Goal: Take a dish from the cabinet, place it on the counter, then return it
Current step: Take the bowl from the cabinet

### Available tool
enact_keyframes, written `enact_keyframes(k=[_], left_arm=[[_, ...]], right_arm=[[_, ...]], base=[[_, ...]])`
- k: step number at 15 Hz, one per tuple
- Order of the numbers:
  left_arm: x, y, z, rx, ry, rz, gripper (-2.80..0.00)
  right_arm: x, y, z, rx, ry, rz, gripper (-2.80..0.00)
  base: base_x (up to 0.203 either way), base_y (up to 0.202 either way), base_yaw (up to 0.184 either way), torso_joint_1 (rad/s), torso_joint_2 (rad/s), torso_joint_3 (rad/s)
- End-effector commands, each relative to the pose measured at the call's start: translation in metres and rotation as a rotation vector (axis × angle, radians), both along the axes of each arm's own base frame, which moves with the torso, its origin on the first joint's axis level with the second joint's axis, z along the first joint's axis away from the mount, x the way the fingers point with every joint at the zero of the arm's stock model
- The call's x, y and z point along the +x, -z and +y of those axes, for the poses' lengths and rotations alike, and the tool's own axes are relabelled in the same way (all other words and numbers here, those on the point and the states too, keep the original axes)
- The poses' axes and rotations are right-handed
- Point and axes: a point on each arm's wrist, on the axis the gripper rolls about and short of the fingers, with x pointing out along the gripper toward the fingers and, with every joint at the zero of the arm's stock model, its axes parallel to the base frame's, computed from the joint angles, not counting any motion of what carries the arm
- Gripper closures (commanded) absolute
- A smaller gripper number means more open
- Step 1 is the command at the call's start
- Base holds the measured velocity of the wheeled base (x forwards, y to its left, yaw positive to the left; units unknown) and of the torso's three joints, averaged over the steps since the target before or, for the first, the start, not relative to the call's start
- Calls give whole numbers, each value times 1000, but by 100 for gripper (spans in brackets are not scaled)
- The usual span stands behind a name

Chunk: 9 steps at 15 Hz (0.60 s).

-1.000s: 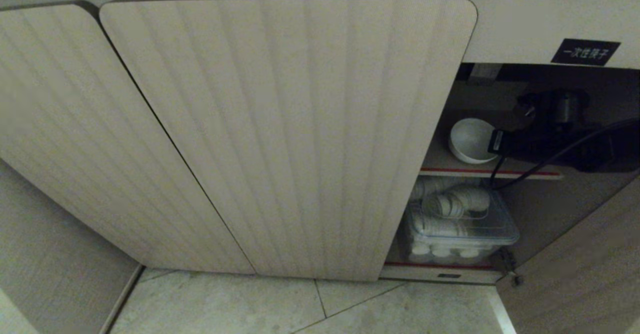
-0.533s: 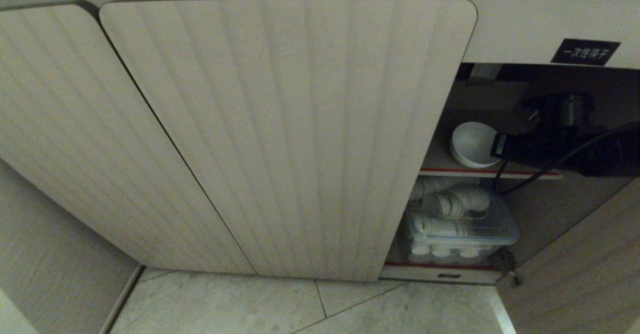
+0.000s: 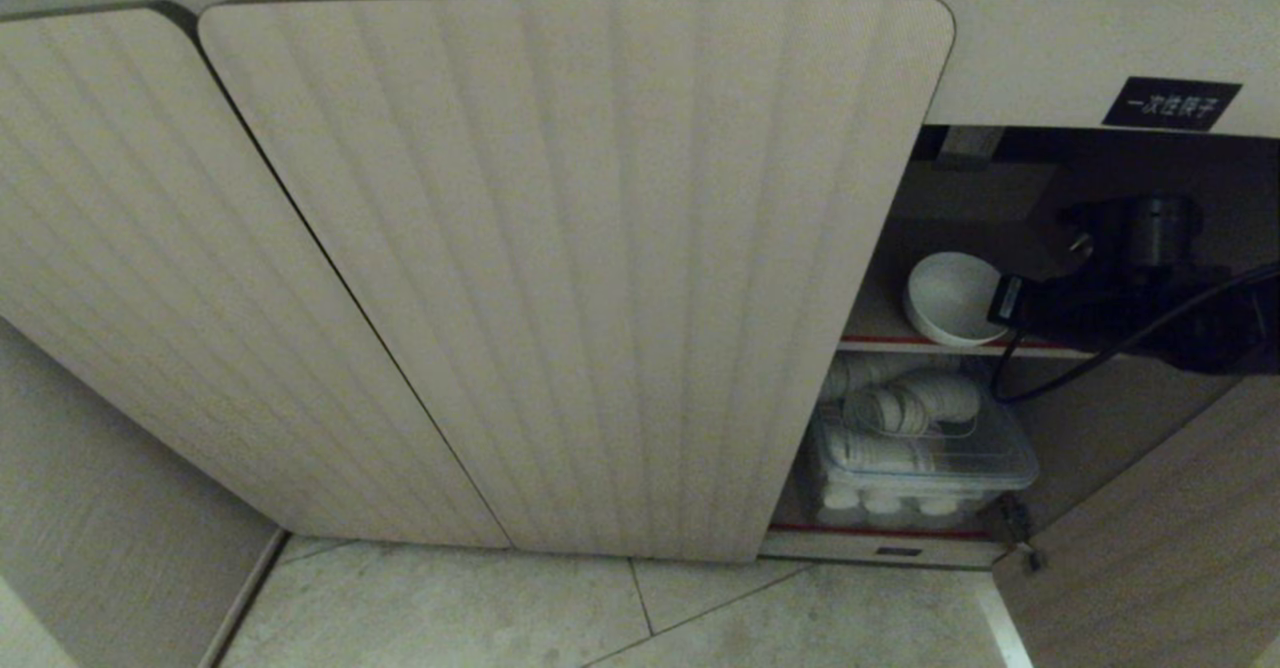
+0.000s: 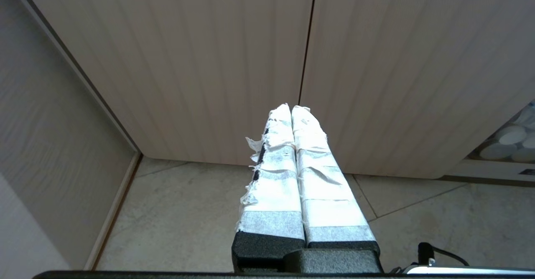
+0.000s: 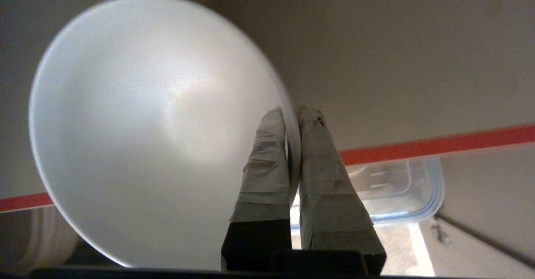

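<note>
One step looks underway: the right gripper (image 5: 291, 116) pinches the rim of the dish (image 3: 950, 296) over the red-edged shelf (image 3: 1040, 347) inside the cabinet (image 3: 580, 248), whether leaving or returning I cannot tell; the left gripper (image 4: 297, 112) idles, fingers together.

Head looks down at cabinet (image 3: 580, 268); wrists close, sharing its doors.

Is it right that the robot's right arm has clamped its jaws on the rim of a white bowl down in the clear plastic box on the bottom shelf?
Not quite. The right gripper does clamp the white bowl by its rim, but the head view shows the bowl up at the red-edged upper shelf, above the clear plastic box, not in it.
</note>
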Motion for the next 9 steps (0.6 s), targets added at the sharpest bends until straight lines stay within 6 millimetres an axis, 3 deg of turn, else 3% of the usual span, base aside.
enact_keyframes(k=[1, 9], left_arm=[[0, 0, 0, -1, -1, 0, 0], [0, 0, 0, -1, -1, -2, 0]], right_arm=[[-4, -5, 2, 32, 9, -14, 0], [-5, -11, 3, 68, 24, -53, 0]], base=[[0, 0, 0, 0, 0, 0], [0, 0, 0, 0, 0, 0]])
